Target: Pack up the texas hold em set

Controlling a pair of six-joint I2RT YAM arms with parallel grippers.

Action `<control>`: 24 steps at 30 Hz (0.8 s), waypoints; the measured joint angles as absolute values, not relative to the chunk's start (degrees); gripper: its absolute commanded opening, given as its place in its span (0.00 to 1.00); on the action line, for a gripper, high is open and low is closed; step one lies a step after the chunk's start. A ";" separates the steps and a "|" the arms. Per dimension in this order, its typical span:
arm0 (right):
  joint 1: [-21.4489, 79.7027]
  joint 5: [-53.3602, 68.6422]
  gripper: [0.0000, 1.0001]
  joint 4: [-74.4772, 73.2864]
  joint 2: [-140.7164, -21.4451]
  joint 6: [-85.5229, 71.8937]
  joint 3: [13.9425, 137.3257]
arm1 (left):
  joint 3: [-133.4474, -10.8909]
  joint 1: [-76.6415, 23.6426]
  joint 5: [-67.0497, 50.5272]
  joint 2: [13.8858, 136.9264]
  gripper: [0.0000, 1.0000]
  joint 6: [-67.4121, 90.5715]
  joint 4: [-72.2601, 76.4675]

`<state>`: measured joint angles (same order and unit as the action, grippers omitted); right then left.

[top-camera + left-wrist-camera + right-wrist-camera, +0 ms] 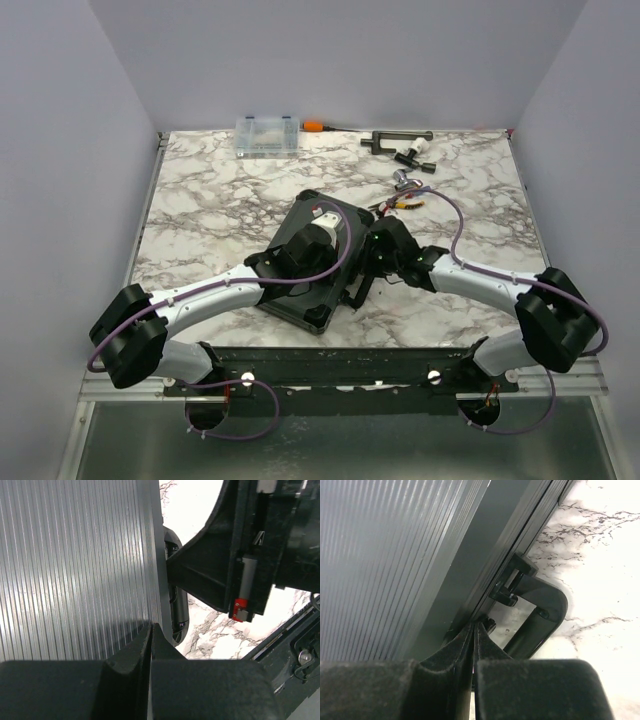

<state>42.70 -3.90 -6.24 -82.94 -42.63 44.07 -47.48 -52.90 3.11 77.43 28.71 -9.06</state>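
Marble tabletop (200, 220) bears the closed ribbed-silver case (75, 555); left end effector (151, 630) and right end effector (474, 630) clenched.

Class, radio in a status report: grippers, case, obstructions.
Left gripper shut, against ribbed grey lid of black hard case. Right gripper shut at case edge by black handle. Tools far back, not obstructing.

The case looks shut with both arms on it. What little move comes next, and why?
Probably the right gripper, shut, nudges toward the latch beside the handle to snap it; the lid lies down while the left gripper rests at its edge.
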 measured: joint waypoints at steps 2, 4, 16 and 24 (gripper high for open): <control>42.76 -2.33 0.09 -6.26 -81.80 -43.09 43.90 | -47.46 -52.95 3.18 77.47 0.00 28.82 -8.99; 42.59 -1.54 0.09 -6.37 -81.21 -43.57 43.77 | -47.33 -53.06 3.49 77.47 0.00 29.12 -8.84; 42.81 1.58 0.10 -7.77 -79.05 -44.69 43.51 | -47.18 -53.78 5.04 77.45 0.00 29.58 -8.60; 44.05 -5.45 0.34 -10.59 -75.40 -46.28 40.86 | -46.35 -54.46 6.26 77.19 0.00 30.02 -8.16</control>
